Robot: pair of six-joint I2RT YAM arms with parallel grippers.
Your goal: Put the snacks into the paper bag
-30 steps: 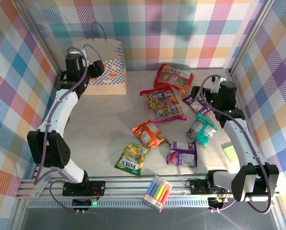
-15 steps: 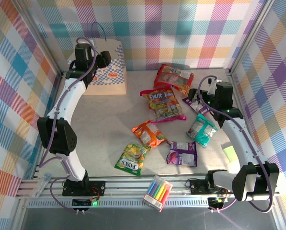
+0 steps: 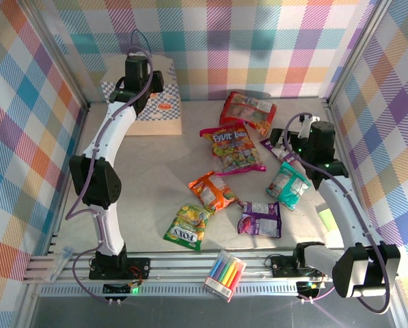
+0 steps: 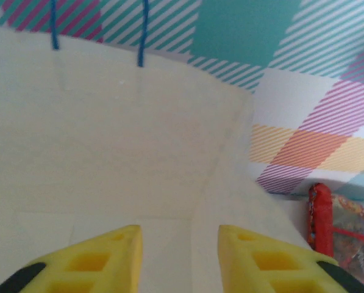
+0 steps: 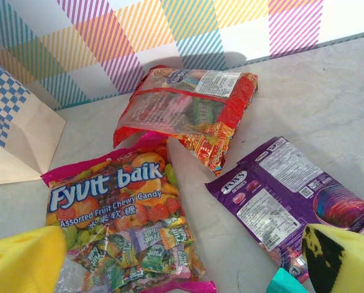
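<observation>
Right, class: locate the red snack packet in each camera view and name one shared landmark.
Top external: the red snack packet lies right of centre, near the far wall.
Left wrist: the packet sits at the lower right edge, partly cut off.
Right wrist: the packet is at upper centre.
Shared landmark: the paper bag, left of it every time.

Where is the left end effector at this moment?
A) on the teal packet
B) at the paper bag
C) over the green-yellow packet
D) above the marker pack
B: the left end effector is up against the paper bag, its wrist view showing tan paper and the blue cord handles.
</observation>
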